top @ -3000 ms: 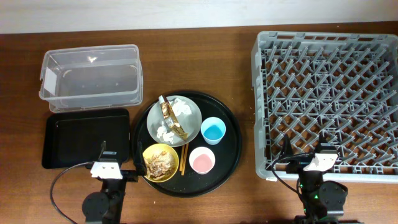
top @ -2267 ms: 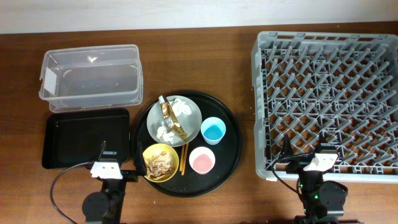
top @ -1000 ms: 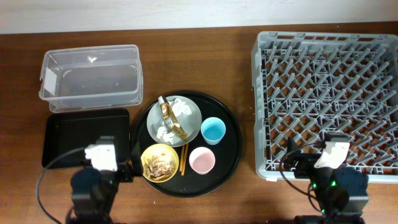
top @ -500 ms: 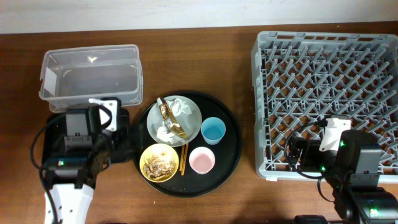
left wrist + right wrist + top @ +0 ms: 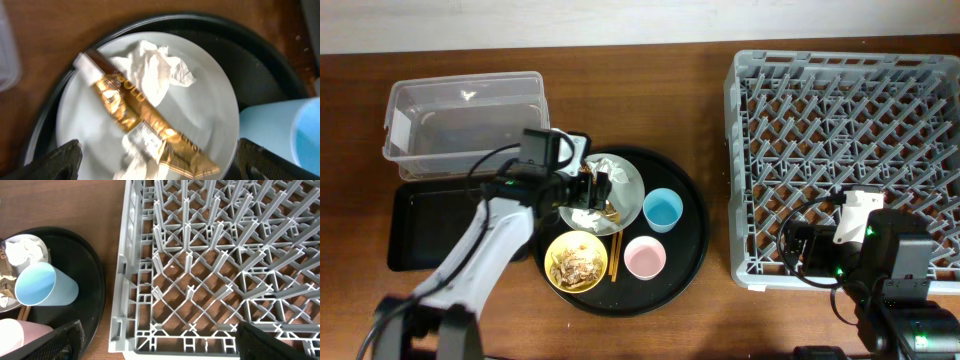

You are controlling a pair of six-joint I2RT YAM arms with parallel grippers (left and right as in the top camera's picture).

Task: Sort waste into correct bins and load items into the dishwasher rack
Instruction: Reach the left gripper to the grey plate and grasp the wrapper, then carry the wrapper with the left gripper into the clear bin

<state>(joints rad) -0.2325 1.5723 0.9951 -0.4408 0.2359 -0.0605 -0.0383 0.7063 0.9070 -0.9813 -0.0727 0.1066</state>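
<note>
Waste-sorting step: left gripper (image 5: 165, 161), wide open and empty, hovers above the gold wrapper (image 5: 145, 131) at frame centre; descent and closure should follow.

Your wooden table (image 5: 640, 100) bears a clear tub (image 5: 465, 125) and flat tray (image 5: 420, 230) beside the left gripper (image 5: 592, 187), a round tray (image 5: 687, 262) under it, and a rack (image 5: 850, 120) under the right gripper (image 5: 798, 250).

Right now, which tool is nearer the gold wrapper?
Left. The left tool hovers above the wrapper on the plate; the right tool sits far off over the rack, at its front corner.
</note>
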